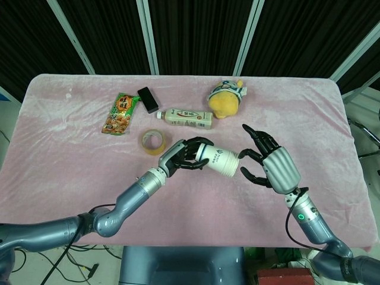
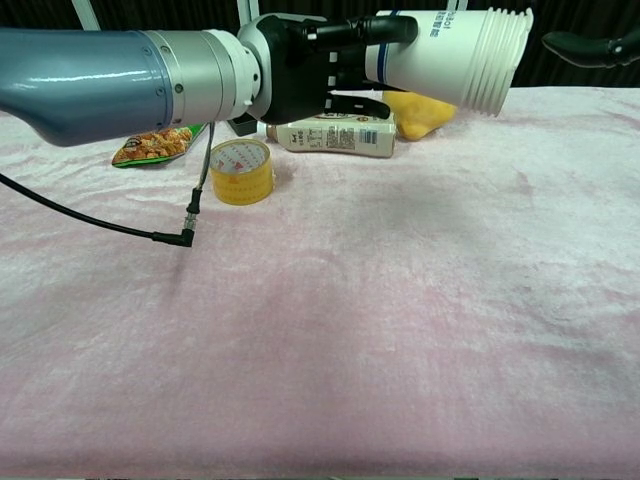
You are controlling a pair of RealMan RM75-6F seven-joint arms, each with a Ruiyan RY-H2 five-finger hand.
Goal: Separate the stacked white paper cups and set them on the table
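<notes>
A stack of white paper cups lies sideways above the table, its rims pointing toward my right hand. My left hand grips the stack around its base end, dark fingers wrapped over it. My right hand hovers just right of the rims with its fingers spread, the fingertips very near the cup mouth. Whether they touch the rim I cannot tell. In the chest view only one dark right fingertip shows at the upper right edge.
A roll of yellow tape lies left of the cups. Behind stand a lying milk-tea bottle, a yellow plush toy, a snack packet and a black block. A pink cloth covers the table.
</notes>
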